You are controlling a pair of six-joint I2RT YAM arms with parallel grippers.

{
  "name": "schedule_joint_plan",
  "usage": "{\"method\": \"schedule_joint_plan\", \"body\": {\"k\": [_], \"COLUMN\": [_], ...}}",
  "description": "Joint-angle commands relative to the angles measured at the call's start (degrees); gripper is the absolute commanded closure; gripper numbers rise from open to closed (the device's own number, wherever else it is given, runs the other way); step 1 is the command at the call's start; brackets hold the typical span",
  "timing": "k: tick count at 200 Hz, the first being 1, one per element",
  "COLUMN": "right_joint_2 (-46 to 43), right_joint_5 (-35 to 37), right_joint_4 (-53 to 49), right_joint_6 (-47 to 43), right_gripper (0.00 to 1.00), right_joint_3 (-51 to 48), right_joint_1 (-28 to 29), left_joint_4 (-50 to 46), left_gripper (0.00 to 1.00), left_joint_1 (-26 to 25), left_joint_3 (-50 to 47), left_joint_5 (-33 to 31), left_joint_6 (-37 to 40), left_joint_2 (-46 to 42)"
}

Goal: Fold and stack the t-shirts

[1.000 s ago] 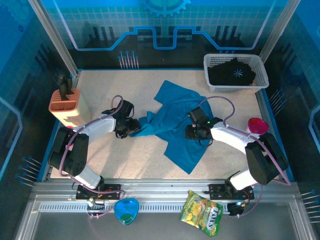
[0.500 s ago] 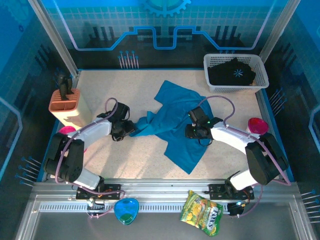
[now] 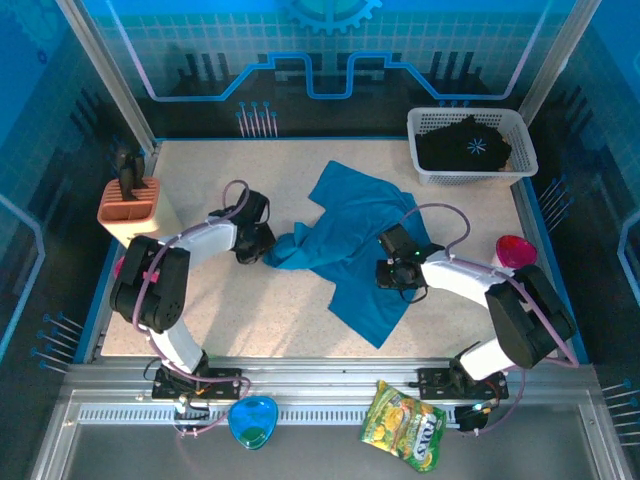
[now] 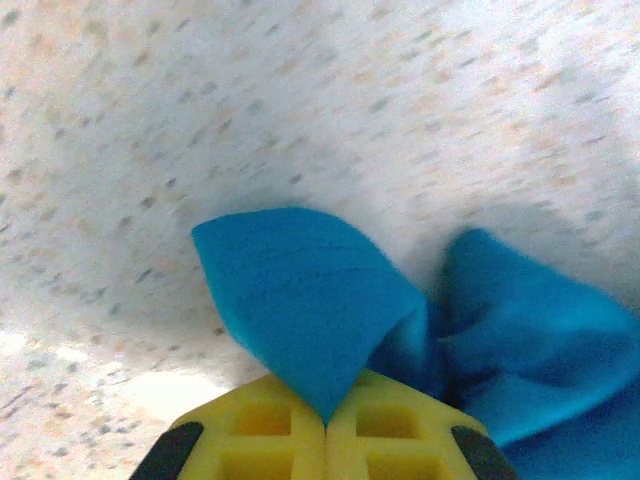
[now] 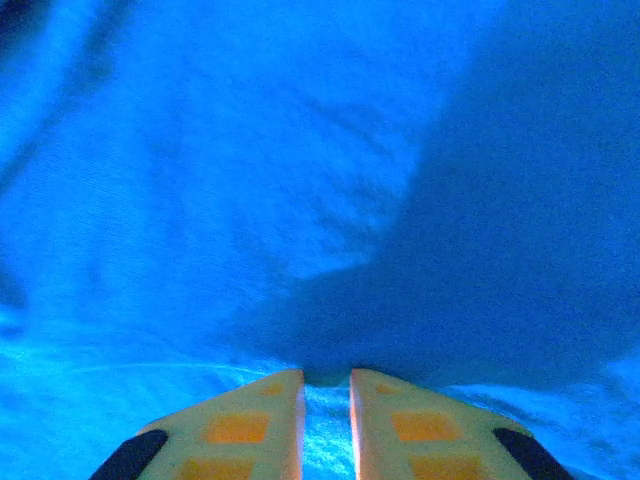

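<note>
Speckled beige table (image 3: 250,310) inside a blue-lit enclosure, with 2 robot arms reaching in from the near edge.

At mid-table lies the teal t-shirt (image 3: 350,245), rumpled and spread out, with 1 flap trailing toward the near edge. It looks light, limp and thin. It will likely sag and slide when lifted, so corners, hems or sleeve edges are the sensible places to grip.

The left gripper (image 3: 266,246) is clamped on the shirt's left tip. Its wrist camera shows a folded point of teal cloth pinched between the closed yellow fingers (image 4: 260,430).

The right gripper (image 3: 388,268) presses down into the middle of the shirt. Its fingers (image 5: 240,425) stand nearly together with a thin slit between them. Whether cloth is caught there cannot be told.

On the left edge, an orange slotted holder (image 3: 128,212) has 1 dark handle (image 3: 125,165) sticking up. On the right edge sits a pink bowl (image 3: 512,250), its contents unclear.

In the far right corner, a white mesh basket (image 3: 470,176) holds the black t-shirt (image 3: 465,145), bunched up with its white starburst print facing up.
</note>
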Motion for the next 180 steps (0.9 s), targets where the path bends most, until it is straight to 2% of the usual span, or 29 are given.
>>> {"method": "schedule_joint_plan", "body": {"k": [1,26,60,100,145,180], "right_joint_2": [2.15,3.12,2.93,-0.45,-7.67,-11.41], "right_joint_5": [-1.98,-2.60,-4.28,-5.36,-3.53,1.30], "right_joint_4": [3.89,5.39,5.44,3.42,-3.06,-8.62], "right_joint_6": [3.68,5.95,7.63,8.15,8.36,6.09], "right_gripper": [0.85,1.00,1.00,1.00,1.00,1.00], "right_joint_3": [-1.87,-3.22,-5.27,-7.39,-7.90,-6.39], "right_joint_1": [-0.27,-1.87,-5.59,-7.17,-7.30,-8.37], "left_joint_4": [-1.40,-5.77,-13.32,-19.43,-20.89,-24.19], "left_gripper": [1.00,1.00,1.00,1.00,1.00,1.00], "left_joint_1": [0.30,0.32,0.98,5.37,10.72,12.34], "left_joint_3": [4.40,7.80,13.72,21.08,25.12,38.26], "left_joint_5": [2.16,2.90,2.33,4.00,7.30,8.52], "left_joint_6": [1.96,3.20,5.78,7.64,8.84,10.70], "left_joint_2": [-1.03,-5.20,-10.37,-10.85,-6.88,5.43]}}
